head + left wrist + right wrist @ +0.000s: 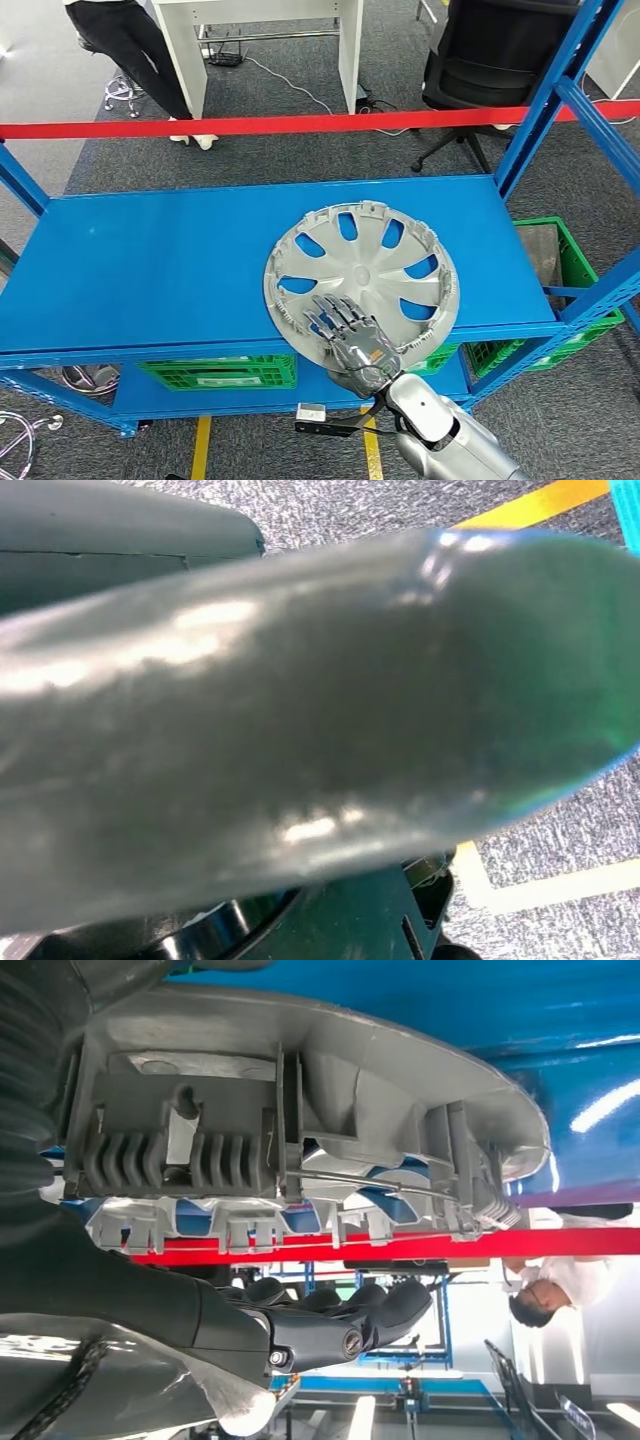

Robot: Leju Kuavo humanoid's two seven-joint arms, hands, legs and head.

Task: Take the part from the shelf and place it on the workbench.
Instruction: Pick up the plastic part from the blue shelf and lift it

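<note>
Shelf: you have one blue shelf board (151, 270), bare blue to the left of the part.
Part: one silver wheel cover (361, 275) lies flat on the board's right half, its near rim at the front edge.
Crates: three green crates (226, 372) below.
Right hand: your right hand (355, 335) rests over the cover's near rim, fingers (355, 1305) extended; a grip you cannot tell.
Room: grey carpet, one red tape (302, 124) behind.

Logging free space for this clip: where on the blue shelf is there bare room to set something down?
The blue shelf is bare across its whole left half, from the left post to the hubcap. A narrower strip lies between the hubcap and the right post. The front right is crowded: the right hand reaches over the hubcap's near rim.
</note>
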